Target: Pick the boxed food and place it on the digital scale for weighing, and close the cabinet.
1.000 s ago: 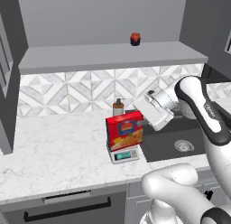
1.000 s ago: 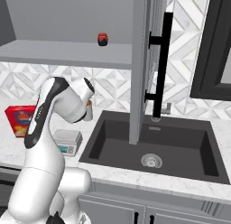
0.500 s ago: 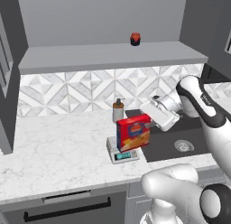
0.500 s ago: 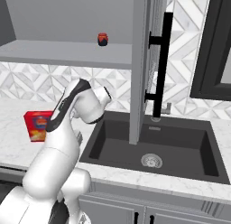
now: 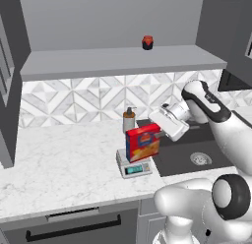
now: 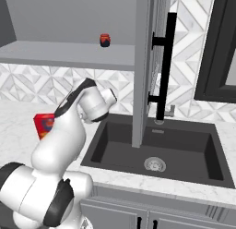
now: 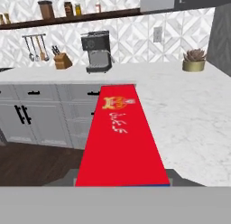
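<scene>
The boxed food (image 5: 142,143), a red carton with a blue oval logo, is held slightly tilted in the air, not yet on the light-grey digital scale (image 5: 134,167). My gripper (image 5: 158,128) is at the carton's upper right corner and seems shut on it, though the fingertips are hidden. In the hand view the carton's narrow red top face (image 7: 121,137) runs away from the camera. The carton also peeks out behind the arm (image 6: 44,124). The grey upper cabinet (image 5: 113,61) is open. One door (image 6: 143,71) with its black bar handle (image 6: 163,71) stands edge-on over the sink.
A beige soap pump bottle (image 5: 129,120) stands just behind the scale. A small red jar (image 5: 147,42) sits on the cabinet shelf. The black sink (image 6: 156,145) lies right of the scale. The other cabinet door (image 5: 10,90) hangs open at the far left.
The carton has shifted a little to the right over the scale with the hand still beside it. The arm's elbow has swung up and across.
</scene>
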